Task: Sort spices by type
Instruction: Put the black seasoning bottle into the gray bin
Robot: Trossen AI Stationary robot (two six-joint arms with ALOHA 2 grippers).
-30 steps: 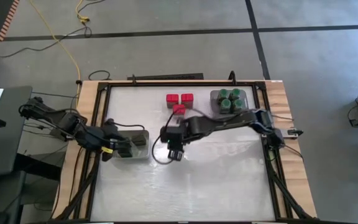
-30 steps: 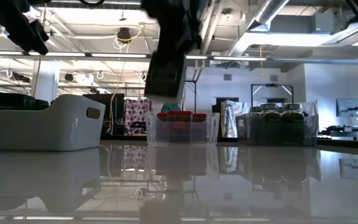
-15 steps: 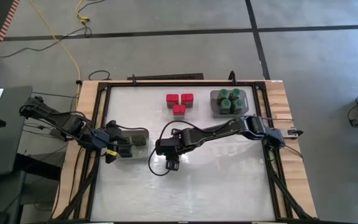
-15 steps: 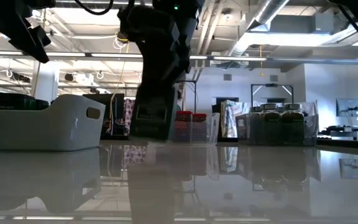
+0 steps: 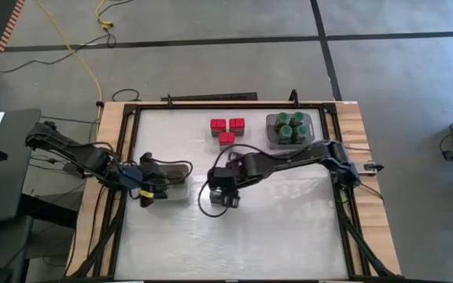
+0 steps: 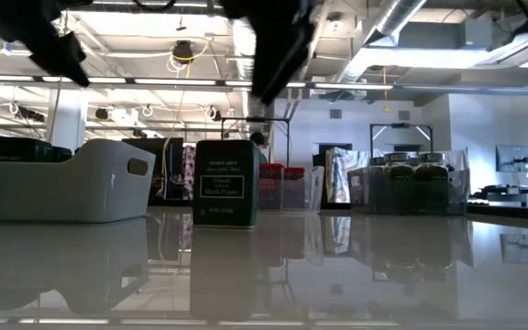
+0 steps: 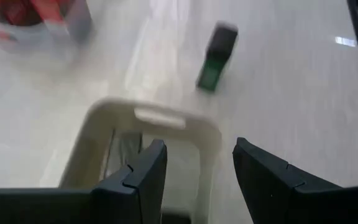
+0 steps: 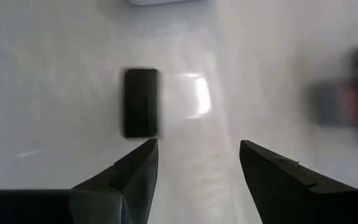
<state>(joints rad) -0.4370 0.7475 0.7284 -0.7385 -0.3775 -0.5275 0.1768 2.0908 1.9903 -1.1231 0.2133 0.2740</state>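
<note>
- While the right arm reaches across the middle of the table, the right gripper [image 5: 225, 191] hangs above the white surface with its two dark fingers [image 8: 124, 177] spread apart and nothing between them.
- Dark tin [image 6: 225, 182] stands upright on the table, alone, free of the gripper; in the right wrist view the same tin [image 8: 141, 102] sits just ahead of the spread fingers, apart from them, slightly toward one finger's side rather than centred in the gap.
- Low view: tin shows a pale label on its face; the right arm's dark links pass above it without contact.
- Left gripper [image 5: 151, 189] sits over the grey tray [image 5: 181, 179], off to the left of the right gripper. Its fingers [image 7: 140, 180] are parted, empty, straddling the tray's near rim [image 7: 160, 118].
- Further dark tins inside that tray: visible in the low view as dark tops [image 6: 12, 148] above the wall; count not readable.
- Three red blocks [image 5: 226, 129] lie beyond the right gripper, toward the table's far edge, clustered and touching or nearly so.
- Green-lidded jars [image 5: 290, 127] are packed in a clear tray [image 5: 272, 122], beyond the right gripper and to its right side, just beside the red blocks' group but apart from it.
</note>
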